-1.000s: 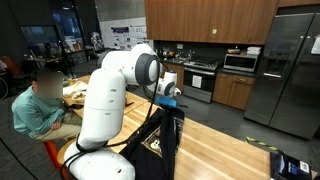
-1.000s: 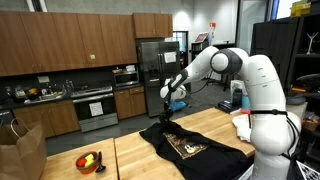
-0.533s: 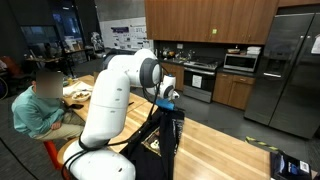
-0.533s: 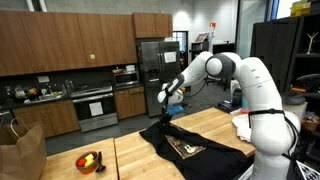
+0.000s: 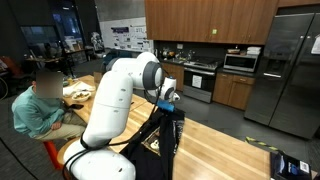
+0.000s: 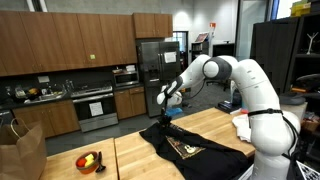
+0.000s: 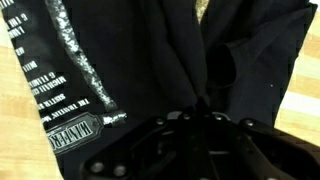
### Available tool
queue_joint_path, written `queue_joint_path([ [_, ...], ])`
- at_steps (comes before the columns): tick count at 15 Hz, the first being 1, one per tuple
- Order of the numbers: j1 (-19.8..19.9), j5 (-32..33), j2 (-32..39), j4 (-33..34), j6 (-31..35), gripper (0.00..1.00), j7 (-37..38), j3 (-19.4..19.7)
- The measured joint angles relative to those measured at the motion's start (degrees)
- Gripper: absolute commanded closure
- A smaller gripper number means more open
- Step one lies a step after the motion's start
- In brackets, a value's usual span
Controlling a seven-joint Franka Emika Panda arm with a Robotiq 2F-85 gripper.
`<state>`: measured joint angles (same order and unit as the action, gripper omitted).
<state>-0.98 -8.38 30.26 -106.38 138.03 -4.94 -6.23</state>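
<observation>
Table [image 6: 128, 152]: light wood, across lower frame in both exterior views.
Black shirt [image 6: 192, 148]: mostly flat on table, lower centre. One edge pulled into peak at centre frame. Long axis runs from peak toward lower right.
Tool [image 6: 166, 110]: directly over peak, pressed together, pinching shirt fold. Wrist view shows cloth bunched at lower centre. Rest of shirt lies below tool and toward lower right.

Presenting glossy white, rounded housings along the arm [image 5: 112, 95], with dark grey rings marking each joint. Ending in a black gripper [image 6: 165, 106], carrying a blue-lit patch at the wrist and trailing thin black cabling.
</observation>
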Motion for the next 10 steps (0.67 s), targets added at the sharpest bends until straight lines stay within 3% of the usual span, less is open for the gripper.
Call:
queue_joint_path([
  [8,0.0,0.1,0.1,0.8,-0.8,0.04,-0.9,-0.2],
  [10,0.0,0.1,-1.6,0.4,-0.8,0.00,-2.4,-0.5],
])
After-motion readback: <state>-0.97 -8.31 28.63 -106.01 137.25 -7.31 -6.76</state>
